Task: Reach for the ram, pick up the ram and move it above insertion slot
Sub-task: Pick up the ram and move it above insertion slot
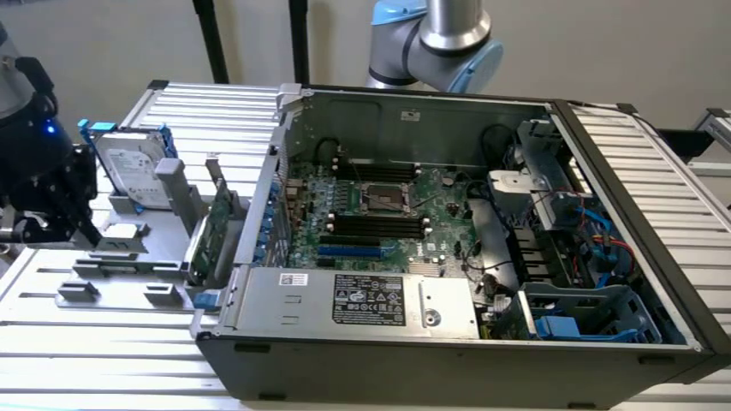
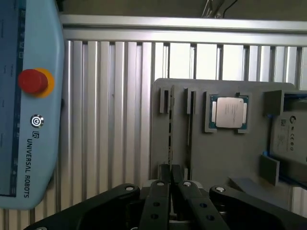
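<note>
The ram (image 2: 170,129) appears edge-on as a thin dark strip held clear above the grey holder (image 2: 225,153). My gripper (image 2: 170,167) sits at its near end, and both black fingers (image 2: 160,184) are drawn together with the strip's edge between them. In the exterior view the gripper (image 1: 51,224) is above the left end of the holder (image 1: 115,270), away from the open computer case (image 1: 457,342). The black memory slots (image 1: 371,224) lie on the motherboard inside the case.
The holder carries a processor chip (image 2: 229,112), a silver hard drive (image 1: 132,167) and an upright green expansion card (image 1: 217,224). A teach pendant (image 2: 29,143) with a red button (image 2: 32,80) lies on the ribbed metal table (image 2: 110,120). A second arm's base (image 1: 440,43) stands behind the case.
</note>
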Controlling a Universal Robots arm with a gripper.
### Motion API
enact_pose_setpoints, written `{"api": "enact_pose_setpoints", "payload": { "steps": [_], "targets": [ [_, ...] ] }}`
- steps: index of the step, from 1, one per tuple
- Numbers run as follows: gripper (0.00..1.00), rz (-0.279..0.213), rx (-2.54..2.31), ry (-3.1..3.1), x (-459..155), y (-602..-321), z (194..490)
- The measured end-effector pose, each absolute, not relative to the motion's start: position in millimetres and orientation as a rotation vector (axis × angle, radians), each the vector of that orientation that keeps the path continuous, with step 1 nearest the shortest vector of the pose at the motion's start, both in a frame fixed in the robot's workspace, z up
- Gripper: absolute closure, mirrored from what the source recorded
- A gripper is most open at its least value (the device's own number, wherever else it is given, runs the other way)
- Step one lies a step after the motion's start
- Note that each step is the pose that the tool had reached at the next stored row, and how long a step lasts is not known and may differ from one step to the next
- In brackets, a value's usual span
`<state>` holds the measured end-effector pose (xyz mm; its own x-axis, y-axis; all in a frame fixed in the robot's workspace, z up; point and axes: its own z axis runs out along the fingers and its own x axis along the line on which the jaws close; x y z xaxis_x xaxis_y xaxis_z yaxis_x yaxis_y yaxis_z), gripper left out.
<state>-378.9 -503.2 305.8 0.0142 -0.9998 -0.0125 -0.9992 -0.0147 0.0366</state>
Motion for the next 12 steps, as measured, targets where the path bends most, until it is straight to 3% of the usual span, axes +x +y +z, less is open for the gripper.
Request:
{"api": "enact_pose_setpoints", "payload": {
  "steps": [12],
  "targets": [
    [0.87,-0.063,2.232,-2.194,-355.7,-503.2,354.7]
  ]
}}
